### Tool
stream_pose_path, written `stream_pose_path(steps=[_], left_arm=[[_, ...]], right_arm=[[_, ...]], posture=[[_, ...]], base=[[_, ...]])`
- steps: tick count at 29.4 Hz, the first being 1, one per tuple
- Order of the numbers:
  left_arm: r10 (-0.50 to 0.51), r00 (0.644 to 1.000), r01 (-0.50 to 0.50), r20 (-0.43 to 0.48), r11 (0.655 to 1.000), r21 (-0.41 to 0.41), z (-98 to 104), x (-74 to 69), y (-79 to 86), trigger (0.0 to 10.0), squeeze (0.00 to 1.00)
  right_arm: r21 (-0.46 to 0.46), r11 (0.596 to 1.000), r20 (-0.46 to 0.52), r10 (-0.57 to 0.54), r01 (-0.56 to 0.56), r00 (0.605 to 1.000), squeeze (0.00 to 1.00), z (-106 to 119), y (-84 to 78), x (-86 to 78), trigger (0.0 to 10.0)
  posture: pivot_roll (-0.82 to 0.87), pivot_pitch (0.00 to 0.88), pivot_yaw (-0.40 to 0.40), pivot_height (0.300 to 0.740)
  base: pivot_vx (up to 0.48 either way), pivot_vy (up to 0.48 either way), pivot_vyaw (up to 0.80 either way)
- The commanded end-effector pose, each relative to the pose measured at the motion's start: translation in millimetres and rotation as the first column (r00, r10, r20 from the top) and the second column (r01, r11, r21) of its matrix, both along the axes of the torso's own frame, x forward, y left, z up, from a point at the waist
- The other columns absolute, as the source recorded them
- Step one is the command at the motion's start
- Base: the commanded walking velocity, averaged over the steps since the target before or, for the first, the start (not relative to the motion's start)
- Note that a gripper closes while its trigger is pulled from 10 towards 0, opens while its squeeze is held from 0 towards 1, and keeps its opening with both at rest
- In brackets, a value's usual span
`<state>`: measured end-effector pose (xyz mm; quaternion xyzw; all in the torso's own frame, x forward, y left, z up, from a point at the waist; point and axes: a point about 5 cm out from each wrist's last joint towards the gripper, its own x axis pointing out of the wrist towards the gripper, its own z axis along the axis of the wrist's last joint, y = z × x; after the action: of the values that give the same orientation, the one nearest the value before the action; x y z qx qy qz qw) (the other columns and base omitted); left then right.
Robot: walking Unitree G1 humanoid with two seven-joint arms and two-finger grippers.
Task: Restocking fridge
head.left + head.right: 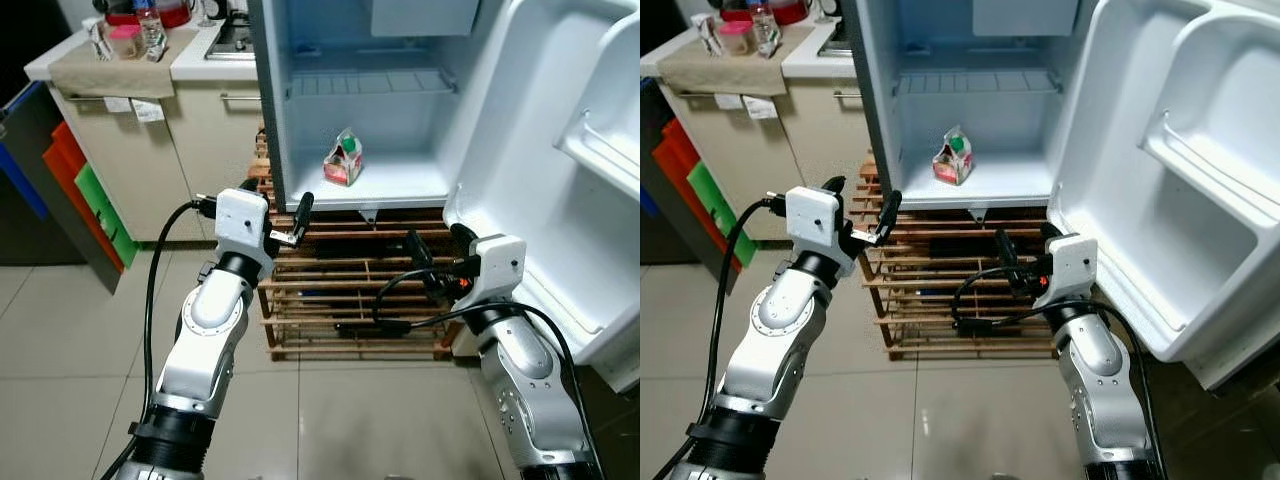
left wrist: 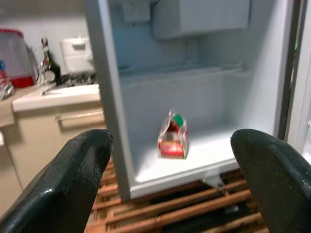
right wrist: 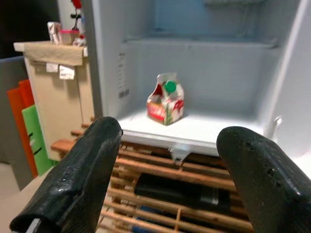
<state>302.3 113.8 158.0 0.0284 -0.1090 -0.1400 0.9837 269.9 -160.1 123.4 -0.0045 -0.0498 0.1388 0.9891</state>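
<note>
Your carton is already sitting on the fridge floor, toward its left side. Left gripper and right gripper both hang wide open and empty, just below the fridge. Looks like you're between items, so go fetch the next one.

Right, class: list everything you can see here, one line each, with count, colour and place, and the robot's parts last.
Fridge: one, white, door open, ahead.
Carton: one, red and white with green cap, on the fridge floor.
Wire shelf: one, white, above the carton.
Wooden rack: one, brown, under the fridge.
Counter: one, beige, left of fridge, holding bottles and jars.
Left tool: one, black, open, before the fridge.
Right tool: one, black, open, by the rack.
</note>
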Motion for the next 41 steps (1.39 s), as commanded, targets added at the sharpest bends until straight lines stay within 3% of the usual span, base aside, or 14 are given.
stream_pose_path(steps=[1, 14, 35, 41], left_arm=[[0.010, 1.000, -0.010, -0.003, 1.000, 0.006, -1.0, 2.2, 2.3, 10.0, 0.00], [-0.064, 0.998, 0.065, 0.029, 0.998, -0.011, 0.8, -2.3, -3.1, 10.0, 0.00], [-0.086, 0.996, 0.086, 0.031, 0.996, -0.018, -0.9, -2.7, -4.1, 10.0, 0.00], [-0.062, 0.997, 0.060, -0.036, 0.997, -0.049, -8.2, 2.5, 1.6, 10.0, 0.00]], right_arm=[[-0.010, 1.000, -0.003, -0.004, 0.004, 1.000, 0.00, -1.3, -1.3, -0.2, 10.0], [-0.017, 1.000, -0.006, -0.009, 0.009, 1.000, 0.00, -2.2, -3.2, -2.6, 10.0], [-0.030, 0.999, -0.046, 0.022, -0.023, 0.999, 0.00, -11.3, -2.6, -7.3, 10.0], [-0.040, 0.999, -0.071, 0.034, -0.037, 0.997, 0.00, -17.2, -1.6, -8.9, 10.0]], posture=[[-0.14, 0.000, 0.035, 0.740], [-0.16, 0.000, 0.033, 0.740], [-0.16, 0.000, 0.032, 0.740], [-0.15, 0.000, 0.034, 0.740]], base=[[-0.360, -0.266, 0.00], [-0.076, -0.061, 0.00], [0.000, -0.454, 0.00], [0.000, 0.007, 0.00]])
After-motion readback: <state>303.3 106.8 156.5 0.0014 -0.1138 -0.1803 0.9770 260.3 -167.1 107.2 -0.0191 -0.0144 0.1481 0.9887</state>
